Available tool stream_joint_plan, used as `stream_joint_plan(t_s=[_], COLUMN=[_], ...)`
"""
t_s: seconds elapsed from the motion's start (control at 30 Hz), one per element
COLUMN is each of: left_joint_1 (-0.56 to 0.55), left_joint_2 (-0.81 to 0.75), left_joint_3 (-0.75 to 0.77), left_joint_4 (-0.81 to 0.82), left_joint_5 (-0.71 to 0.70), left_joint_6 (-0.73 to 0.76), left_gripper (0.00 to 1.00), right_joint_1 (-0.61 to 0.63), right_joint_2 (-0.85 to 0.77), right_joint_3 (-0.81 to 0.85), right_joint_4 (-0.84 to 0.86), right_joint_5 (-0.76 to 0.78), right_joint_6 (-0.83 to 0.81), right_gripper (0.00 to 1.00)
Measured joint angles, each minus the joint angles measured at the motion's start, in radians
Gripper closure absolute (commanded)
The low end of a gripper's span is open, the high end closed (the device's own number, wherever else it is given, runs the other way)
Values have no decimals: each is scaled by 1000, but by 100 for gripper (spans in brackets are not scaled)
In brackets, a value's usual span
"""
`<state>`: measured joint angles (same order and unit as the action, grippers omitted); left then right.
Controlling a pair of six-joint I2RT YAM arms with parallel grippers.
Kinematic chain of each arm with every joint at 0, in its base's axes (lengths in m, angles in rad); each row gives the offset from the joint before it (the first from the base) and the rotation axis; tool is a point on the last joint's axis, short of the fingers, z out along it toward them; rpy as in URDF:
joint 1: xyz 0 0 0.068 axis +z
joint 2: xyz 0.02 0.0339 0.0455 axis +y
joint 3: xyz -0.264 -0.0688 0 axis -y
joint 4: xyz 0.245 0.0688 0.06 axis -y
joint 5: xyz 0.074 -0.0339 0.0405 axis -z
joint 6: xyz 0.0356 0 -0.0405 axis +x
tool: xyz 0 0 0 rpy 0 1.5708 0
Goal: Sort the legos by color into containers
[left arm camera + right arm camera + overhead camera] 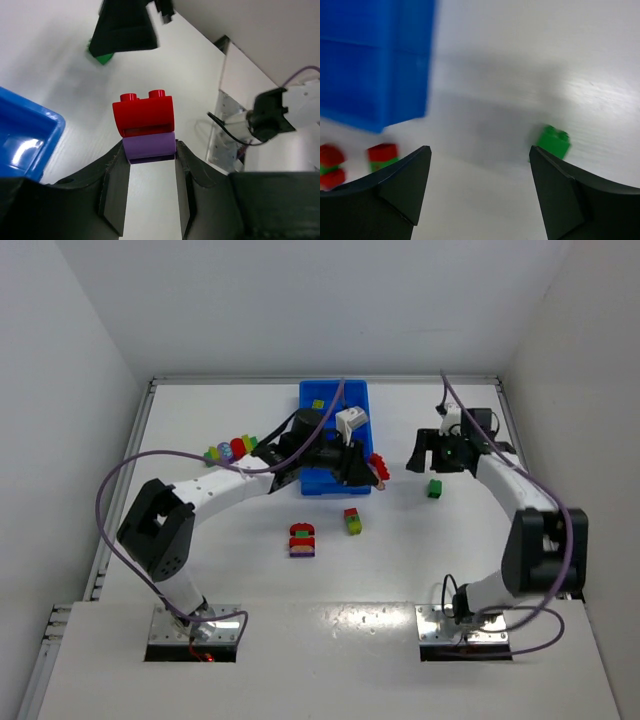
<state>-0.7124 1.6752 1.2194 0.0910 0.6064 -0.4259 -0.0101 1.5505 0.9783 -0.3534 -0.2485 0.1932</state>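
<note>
Tray [334,386]: one yellow-green brick [317,404] in far compartment; other compartments mostly hidden.
Left gripper [150,150]: clenched on red-purple pair [144,116], just off tray's near right corner.
Right gripper [480,152]: spread wide, nothing between fingers.
Unsorted on table: far-left cluster [230,450], red-green-purple stack [302,540], red-yellow stack [352,520], green brick [554,142] loose near right gripper.
Judged early in sorting; stacks likely need splitting first.
</note>
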Motion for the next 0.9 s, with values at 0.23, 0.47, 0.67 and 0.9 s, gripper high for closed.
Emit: stream_joint_plan(t_s=[0.23, 0.47, 0.67, 0.9], left_joint_1=[29, 27, 27, 39], left_joint_2=[0, 43, 63, 64], left_joint_3=[2, 111, 124, 124], left_joint_4=[-4, -75, -99, -106], left_joint_5=[282, 515, 605, 631], left_joint_6=[63, 114, 130, 142], left_gripper=[91, 87, 87, 88], right_joint_1=[-16, 26, 42, 3], right_joint_2=[-276, -284, -249, -275], right_joint_3=[-73, -116, -68, -65], right_joint_4=[89, 91, -16, -144], right_joint_5=[-600, -859, -922, -933], right_joint_6=[-90, -143, -255, -385], right_gripper=[23, 23, 24, 25])
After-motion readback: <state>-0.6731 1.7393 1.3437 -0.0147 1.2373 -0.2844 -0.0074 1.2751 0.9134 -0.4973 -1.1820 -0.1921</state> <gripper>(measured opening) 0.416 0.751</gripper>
